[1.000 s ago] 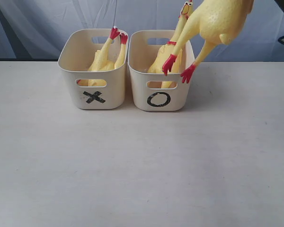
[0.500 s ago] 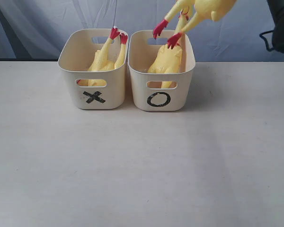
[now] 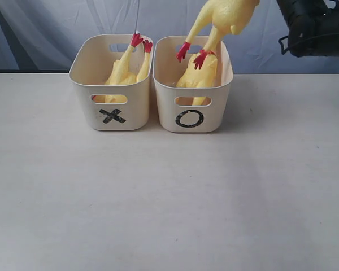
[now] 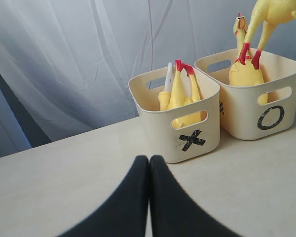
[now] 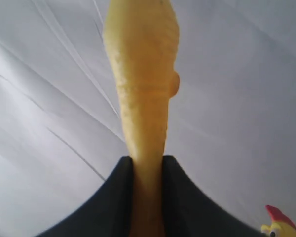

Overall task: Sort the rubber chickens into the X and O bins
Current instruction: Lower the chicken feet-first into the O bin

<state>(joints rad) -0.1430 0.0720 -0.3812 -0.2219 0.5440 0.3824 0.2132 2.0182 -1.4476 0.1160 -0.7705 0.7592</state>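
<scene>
Two cream tubs stand side by side at the back of the table, the X bin (image 3: 82, 96) on the left and the O bin (image 3: 219, 99) on the right. One rubber chicken (image 3: 124, 69) lies in the X bin with its red feet up. Another chicken (image 3: 196, 73) stands in the O bin. A third chicken (image 3: 226, 14) hangs slanted above the O bin, its red feet at the rim. My right gripper (image 5: 148, 162) is shut on this chicken (image 5: 143, 74). My left gripper (image 4: 149, 161) is shut and empty, high over the table before the X bin (image 4: 158, 133).
The right arm's black body (image 3: 316, 28) shows at the upper right of the exterior view. A pale curtain (image 3: 56, 22) hangs behind the bins. The O bin (image 4: 237, 118) stands beside the X bin in the left wrist view.
The held chicken has swung leftward from the right of the O bin to above it, its feet now at the bin's opening. The right arm has come into view at the upper right.
</scene>
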